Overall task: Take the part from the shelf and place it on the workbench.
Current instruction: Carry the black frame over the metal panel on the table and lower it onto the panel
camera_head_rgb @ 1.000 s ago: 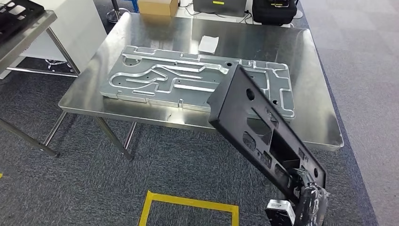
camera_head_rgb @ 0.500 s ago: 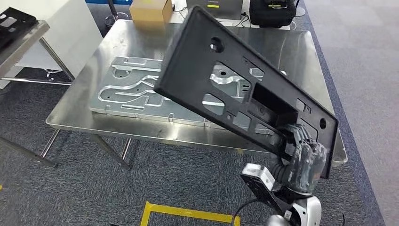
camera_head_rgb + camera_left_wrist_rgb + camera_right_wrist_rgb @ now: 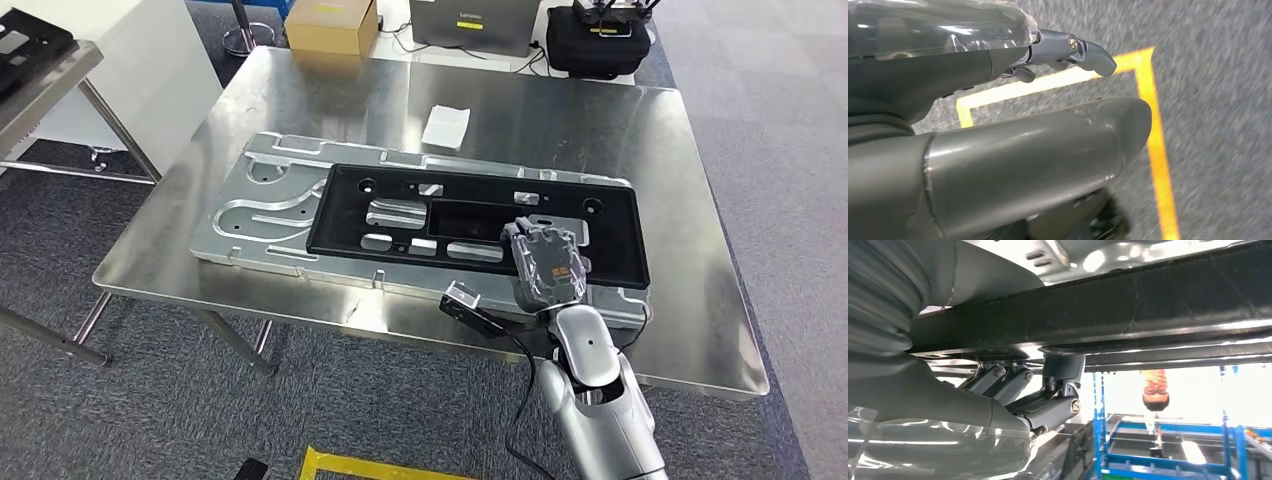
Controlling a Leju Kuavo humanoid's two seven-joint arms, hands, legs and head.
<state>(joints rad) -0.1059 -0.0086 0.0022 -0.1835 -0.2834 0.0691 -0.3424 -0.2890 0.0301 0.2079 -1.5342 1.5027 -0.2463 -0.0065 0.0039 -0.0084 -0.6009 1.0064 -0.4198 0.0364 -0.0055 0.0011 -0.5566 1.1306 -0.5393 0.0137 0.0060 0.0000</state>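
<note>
The part (image 3: 480, 222), a long black rectangular frame, is held at the centre of the frame in the head view, above the grey machined plate (image 3: 262, 205) carried by the steel worktop (image 3: 620, 130). Its long axis runs left to right across the picture, slightly lower at the right end.

The right hand (image 3: 545, 262) sits at the part's near long edge, right of centre, and comes in from the lower right of the frame. In the right wrist view its fingers (image 3: 1048, 407) are curled under the dark bar of the part (image 3: 1148, 300), so the hand is clamped on it. The left hand (image 3: 1068, 52) hangs over carpet with yellow floor tape; whether its fingers are together or apart cannot be told.

The right hand is the nearer one. Judged from this, release calls for the fingers to clear from beneath the near edge.

Appearance: matt black moulded plastic, with rectangular cut-outs, several round holes and a deeper central recess.
</note>
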